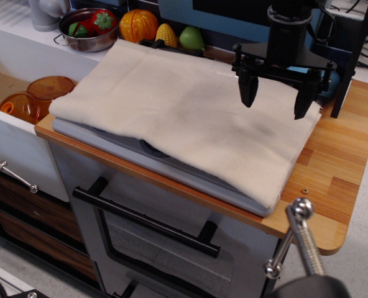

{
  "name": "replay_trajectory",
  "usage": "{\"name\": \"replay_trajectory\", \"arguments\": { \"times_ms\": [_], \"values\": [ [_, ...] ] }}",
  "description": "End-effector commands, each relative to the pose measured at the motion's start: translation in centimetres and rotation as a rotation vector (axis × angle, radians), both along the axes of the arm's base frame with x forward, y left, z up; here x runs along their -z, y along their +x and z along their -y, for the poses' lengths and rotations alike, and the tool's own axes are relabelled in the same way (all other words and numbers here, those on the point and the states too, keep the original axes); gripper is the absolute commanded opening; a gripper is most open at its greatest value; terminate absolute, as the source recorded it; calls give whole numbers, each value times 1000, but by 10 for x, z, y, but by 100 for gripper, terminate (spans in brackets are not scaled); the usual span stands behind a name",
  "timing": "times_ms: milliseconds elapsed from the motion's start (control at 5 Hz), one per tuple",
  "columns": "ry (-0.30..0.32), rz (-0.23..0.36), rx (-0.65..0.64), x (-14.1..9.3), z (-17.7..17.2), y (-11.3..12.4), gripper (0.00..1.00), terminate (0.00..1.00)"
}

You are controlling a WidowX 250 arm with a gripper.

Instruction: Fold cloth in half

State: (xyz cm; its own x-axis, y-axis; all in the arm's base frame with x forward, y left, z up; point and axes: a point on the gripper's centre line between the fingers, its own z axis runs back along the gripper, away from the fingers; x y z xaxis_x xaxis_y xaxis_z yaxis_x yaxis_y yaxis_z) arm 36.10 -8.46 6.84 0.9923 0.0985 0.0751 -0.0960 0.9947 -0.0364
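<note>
— Cloth position?
— Spread flat over the grey stovetop on the wooden counter, cream, faintly smudged grey, near edge stopping just short of the stovetop's front.
— Gripper?
— Above the cloth's far right part, black fingers spread apart, pinching nothing; contact with the fabric impossible to tell.
— Elsewhere?
— Far left, metal bowl holding toy vegetables; beside it a toy pumpkin. Orange bowls in the sink at left.

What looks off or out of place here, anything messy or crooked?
Mainly the cloth: it covers most of the stovetop, lies slightly askew, and shows faint grey smudges near its middle. The gripper hangs open above its right edge, with nothing between the fingers. Nothing spilled.
</note>
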Motion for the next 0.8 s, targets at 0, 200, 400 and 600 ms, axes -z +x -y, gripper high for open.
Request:
{"name": "replay_trajectory", "arguments": {
  "times_ms": [0, 200, 400, 600],
  "values": [
    [0, 0, 0, 0, 0, 0, 100, 0],
    [75, 52, 47, 5, 18, -7, 100, 0],
    [105, 87, 53, 10, 32, -11, 100, 0],
    [168, 90, 71, 16, 47, -4, 100, 0]
  ]
}}
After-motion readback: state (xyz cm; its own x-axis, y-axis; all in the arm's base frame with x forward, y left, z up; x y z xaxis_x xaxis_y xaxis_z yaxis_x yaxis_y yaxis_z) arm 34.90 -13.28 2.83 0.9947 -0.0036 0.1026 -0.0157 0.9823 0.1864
